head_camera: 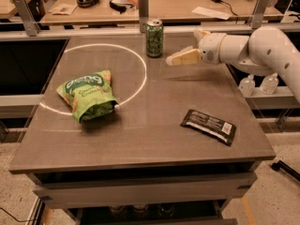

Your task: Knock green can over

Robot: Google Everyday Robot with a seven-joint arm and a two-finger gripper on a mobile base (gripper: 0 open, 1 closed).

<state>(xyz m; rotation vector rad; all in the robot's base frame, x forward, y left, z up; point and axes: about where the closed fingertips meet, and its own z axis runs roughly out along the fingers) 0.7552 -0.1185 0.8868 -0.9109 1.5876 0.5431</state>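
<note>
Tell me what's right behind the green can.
A metal post at the far edge of the table stands behind the green can, which partly hides its foot. The gripper hovers to the can's right, apart from it.

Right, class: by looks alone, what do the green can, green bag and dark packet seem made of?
Green can: probably metal, silvery shiny rim. Green bag: glossy plastic film, creased. Dark packet: thin wrapper, likely plastic; lies flat. The tool hangs beside the can, apart.

The gripper (183, 47), fingers apart, hovers just beside the upright green can (154, 38).
</note>
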